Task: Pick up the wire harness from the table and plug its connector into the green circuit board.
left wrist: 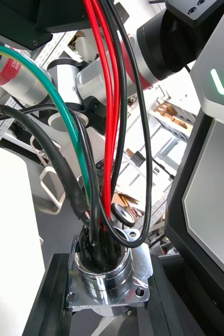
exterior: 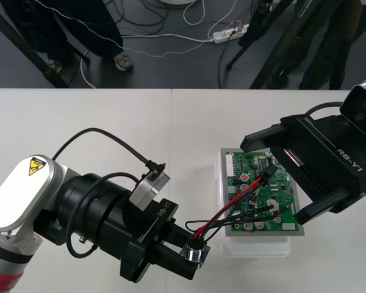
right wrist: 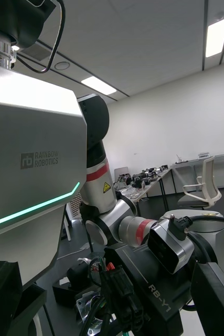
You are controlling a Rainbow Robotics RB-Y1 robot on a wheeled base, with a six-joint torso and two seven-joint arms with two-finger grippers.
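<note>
Harness location: the wire harness [exterior: 232, 210] is stretching from the left claw [exterior: 192, 255] across the green circuit board [exterior: 256, 204], toward the right claw [exterior: 271, 180].
State of left claw: it is reaching in from the near left of the counter [exterior: 110, 116], just off the board's near left corner. Its black fingers [left wrist: 43, 304] are pinching the flange of the round metal socket [exterior: 196, 251].
Routing of wires [left wrist: 109, 105]: red, black and green strands are rising out of the socket and running over the board to the plug [exterior: 269, 173].
Position of plug: it is lying over the far middle of the board, in the gap between the right claw's fingers. Whether it is seated in the board cannot be told.
State of right claw: it is coming in from the right and hovering over the board, fingers spread wide and gripping nothing.
Board support: the board is resting on a white base [exterior: 256, 247], right of the counter's middle.
</note>
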